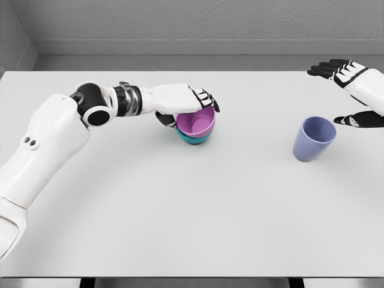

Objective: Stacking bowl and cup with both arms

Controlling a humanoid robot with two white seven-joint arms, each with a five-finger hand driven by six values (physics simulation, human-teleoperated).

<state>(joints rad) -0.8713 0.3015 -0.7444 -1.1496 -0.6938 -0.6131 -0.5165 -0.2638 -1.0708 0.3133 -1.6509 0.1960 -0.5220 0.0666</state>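
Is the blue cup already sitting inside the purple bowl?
No. The blue cup stands alone on the table, well to the right of the purple bowl.

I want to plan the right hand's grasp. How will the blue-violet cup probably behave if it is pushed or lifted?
The blue-violet cup stands upright on its narrower base with the wider mouth up, so a push near the rim would probably tip it. On its side, the tapered shape would likely roll in a curve. It looks rigid and smooth, so the open right robot hand may slip.
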